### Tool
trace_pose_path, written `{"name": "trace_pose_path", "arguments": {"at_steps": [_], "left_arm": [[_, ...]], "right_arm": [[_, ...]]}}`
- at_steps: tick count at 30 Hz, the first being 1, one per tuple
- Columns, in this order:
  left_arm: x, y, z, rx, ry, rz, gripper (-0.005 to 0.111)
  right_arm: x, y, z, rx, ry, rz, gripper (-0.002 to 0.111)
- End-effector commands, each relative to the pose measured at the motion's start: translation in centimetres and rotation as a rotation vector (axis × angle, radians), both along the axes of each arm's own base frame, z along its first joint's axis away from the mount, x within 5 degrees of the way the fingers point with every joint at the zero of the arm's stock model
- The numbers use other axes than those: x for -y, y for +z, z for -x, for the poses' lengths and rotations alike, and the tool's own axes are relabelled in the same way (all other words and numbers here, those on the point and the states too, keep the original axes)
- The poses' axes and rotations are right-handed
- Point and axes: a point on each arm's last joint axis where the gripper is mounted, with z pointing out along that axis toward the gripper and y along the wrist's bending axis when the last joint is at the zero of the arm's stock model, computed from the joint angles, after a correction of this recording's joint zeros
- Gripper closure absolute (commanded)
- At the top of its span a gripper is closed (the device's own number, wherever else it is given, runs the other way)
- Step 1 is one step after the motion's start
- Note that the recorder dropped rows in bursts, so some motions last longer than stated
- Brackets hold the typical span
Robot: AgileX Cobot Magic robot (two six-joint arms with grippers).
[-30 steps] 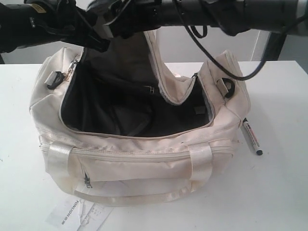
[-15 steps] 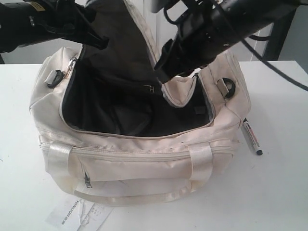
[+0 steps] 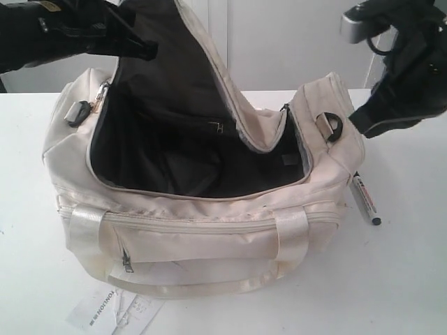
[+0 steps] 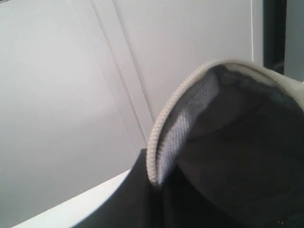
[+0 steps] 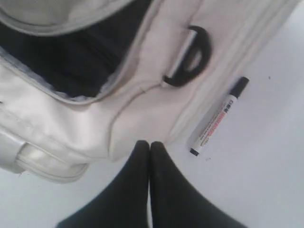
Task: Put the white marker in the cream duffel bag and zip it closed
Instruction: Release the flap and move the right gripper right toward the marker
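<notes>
Your left pincer [image 3: 143, 49] grips the soft cream duffel bag [image 3: 209, 237] open, right pincer [image 5: 150, 145] closed empty; slim white black-capped marker [image 5: 218, 116] lies on the table [image 3: 405, 279], unbagged, zipping undone.

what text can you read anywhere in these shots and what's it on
"TONLION": printed sideways on the paper tag lying at the front of the bag; the tag's finer print is too small to read.
Red and black print on the marker: too blurred to read.
Nothing else is legible.
</notes>
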Motion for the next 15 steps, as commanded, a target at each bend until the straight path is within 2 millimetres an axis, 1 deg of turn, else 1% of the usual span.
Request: {"name": "trace_pose_path", "arguments": {"at_steps": [1, 5, 7, 9, 12, 13, 15], "left_arm": [[-0.5, 1.5, -0.2, 0.08, 0.057, 0.076, 0.107], [-0.5, 1.9, -0.2, 0.099, 0.063, 0.081, 0.107], [-0.6, 1.9, -0.2, 0.102, 0.066, 0.085, 0.107], [-0.6, 1.9, -0.2, 0.096, 0.071, 0.1, 0.107], [-0.7, 1.8, -0.2, 0.068, 0.091, 0.163, 0.107], [-0.8, 1.7, -0.3, 0.057, 0.098, 0.185, 0.107], [-0.7, 1.6, -0.2, 0.043, 0.098, 0.2, 0.107]], "right_arm": [[2.7, -1.3, -0.3, -0.001, -0.129, -0.048, 0.108], [4.6, -3.7, -1.2, -0.03, -0.267, -0.077, 0.108], [5.3, -5.0, -1.8, -0.053, -0.319, -0.088, 0.106], [5.8, -6.1, -2.3, -0.083, -0.347, -0.106, 0.098], [6.1, -7.6, -3.1, -0.117, -0.366, -0.116, 0.081], [6.2, -8.1, -3.4, -0.126, -0.374, -0.117, 0.073], [6.3, -8.7, -3.8, -0.131, -0.379, -0.116, 0.064]]}}
